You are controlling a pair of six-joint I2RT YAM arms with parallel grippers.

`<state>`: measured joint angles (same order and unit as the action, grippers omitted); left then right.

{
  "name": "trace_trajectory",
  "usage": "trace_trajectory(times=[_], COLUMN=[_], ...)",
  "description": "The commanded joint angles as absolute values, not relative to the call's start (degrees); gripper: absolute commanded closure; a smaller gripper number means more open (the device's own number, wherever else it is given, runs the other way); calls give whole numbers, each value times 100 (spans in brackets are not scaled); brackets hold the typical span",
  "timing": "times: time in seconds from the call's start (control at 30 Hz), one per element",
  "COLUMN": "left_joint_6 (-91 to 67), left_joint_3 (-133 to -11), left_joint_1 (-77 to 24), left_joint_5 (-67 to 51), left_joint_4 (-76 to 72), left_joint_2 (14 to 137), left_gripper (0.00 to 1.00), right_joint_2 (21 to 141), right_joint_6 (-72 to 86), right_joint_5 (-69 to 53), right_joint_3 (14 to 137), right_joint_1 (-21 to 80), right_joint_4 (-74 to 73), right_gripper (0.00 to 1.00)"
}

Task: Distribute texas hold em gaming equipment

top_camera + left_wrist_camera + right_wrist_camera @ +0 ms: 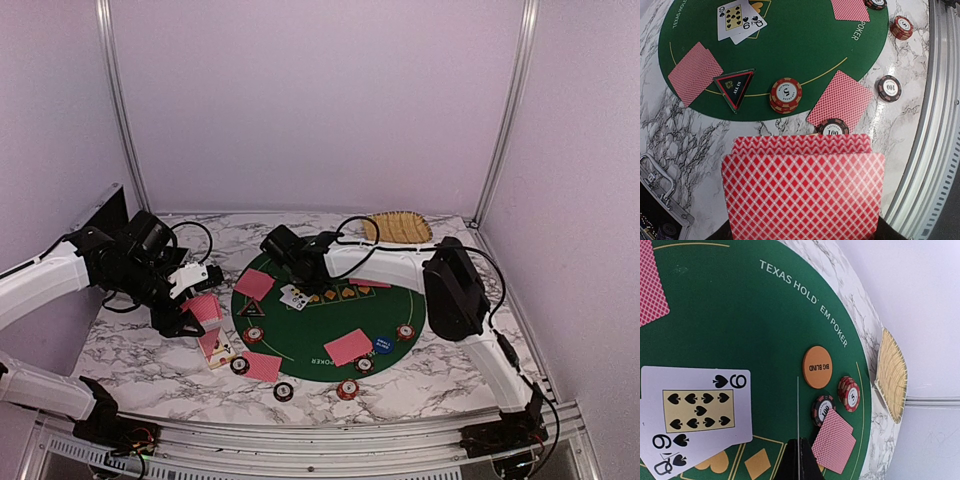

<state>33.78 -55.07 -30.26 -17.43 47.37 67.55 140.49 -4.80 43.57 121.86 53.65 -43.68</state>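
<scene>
The left wrist view shows five round striped chips (785,94), red-and-white and dark. It also shows three face-down lots of cards (695,72), two face-up spades (740,20) and one black triangle marker (735,86). All lie on and around the round green felt mat (805,45). One orange button (818,367) sits right of centre in the right wrist view. From above, one blue button (382,344) lies at the mat's lower right.

The left gripper (192,318) is clenched on a fanned, diamond-backed stack (802,185), at the bottom of its own view. The right gripper (799,460) is pressed closed on a thin card over the mat. A woven tray (891,375) rests on the marble table (680,140).
</scene>
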Motion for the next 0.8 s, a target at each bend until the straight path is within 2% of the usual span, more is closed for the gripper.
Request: trace_trajectory(times=[0.0, 0.33, 0.63, 0.77], left_joint_6=[3364, 3349, 3331, 3329], left_joint_3=[-5529, -5503, -5536, -5529], left_joint_1=[-2988, -2988, -2988, -2988], left_joint_5=[-1795, -1806, -1823, -1815], left_joint_4=[4650, 4649, 4632, 4627], left_joint_2=[6706, 6682, 6689, 6688], left_gripper=[100, 100, 100, 100], right_joint_2=[14045, 14027, 13837, 13744], right_joint_6=[-1266, -1520, -1352, -1212], right_joint_5=[4688, 4091, 3553, 3328], right_joint_3=[11940, 11442, 11139, 11021], right_joint_1=[5559, 5721, 5766, 5766], right_joint_4=[-3465, -3070, -3115, -3202], right_gripper=[100, 97, 85, 75])
